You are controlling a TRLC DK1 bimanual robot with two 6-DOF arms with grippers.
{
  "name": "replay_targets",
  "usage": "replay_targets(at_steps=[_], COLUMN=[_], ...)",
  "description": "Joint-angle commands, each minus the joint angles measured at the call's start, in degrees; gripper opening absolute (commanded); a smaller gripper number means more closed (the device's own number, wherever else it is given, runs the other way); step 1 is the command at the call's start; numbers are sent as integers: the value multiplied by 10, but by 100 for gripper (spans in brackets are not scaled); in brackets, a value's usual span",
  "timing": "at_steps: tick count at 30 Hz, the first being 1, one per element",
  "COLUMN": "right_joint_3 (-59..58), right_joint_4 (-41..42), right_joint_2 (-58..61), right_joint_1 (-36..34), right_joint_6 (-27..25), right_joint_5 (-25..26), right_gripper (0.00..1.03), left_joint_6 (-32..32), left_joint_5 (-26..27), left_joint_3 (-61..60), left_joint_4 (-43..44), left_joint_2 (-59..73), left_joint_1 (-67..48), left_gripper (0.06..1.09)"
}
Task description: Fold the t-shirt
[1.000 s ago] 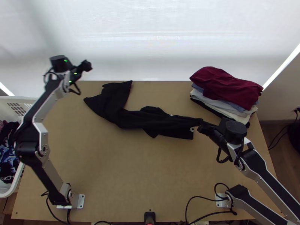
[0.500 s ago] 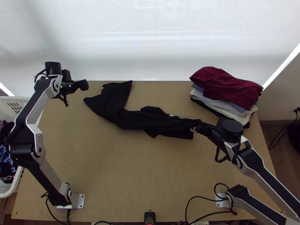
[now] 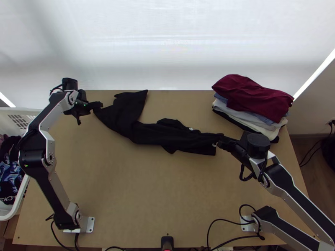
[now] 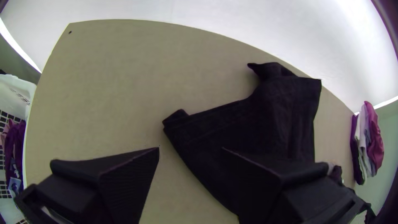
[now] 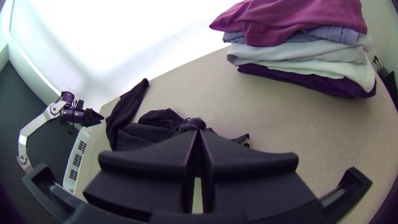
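A light wooden table has a white basket of clothes just beside its left edge and a folded stack, maroon on top, at its far right. Across its far half the black t-shirt lies bunched in a crooked strip, flatter at the left. The right gripper pinches its right end; the left gripper, fingers spread, is at its left corner.
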Motion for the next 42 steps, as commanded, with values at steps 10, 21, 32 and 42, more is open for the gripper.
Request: replay_targets(at_steps=[10, 21, 32, 42], right_joint_3=[15, 33, 142, 211], right_joint_4=[5, 0, -35, -66], right_joint_2=[4, 4, 32, 32], right_joint_1=[3, -6, -83, -112], right_joint_6=[10, 10, 12, 12], right_joint_5=[5, 8, 30, 40], right_gripper=[3, 3, 3, 3], left_joint_6=[5, -21, -121, -136], left_joint_5=[-26, -41, -40, -16], left_joint_3=[-2, -15, 38, 23], left_joint_4=[7, 60, 64, 24], left_joint_2=[46, 18, -131, -268], left_joint_1=[-11, -28, 36, 96], left_gripper=[58, 10, 10, 10])
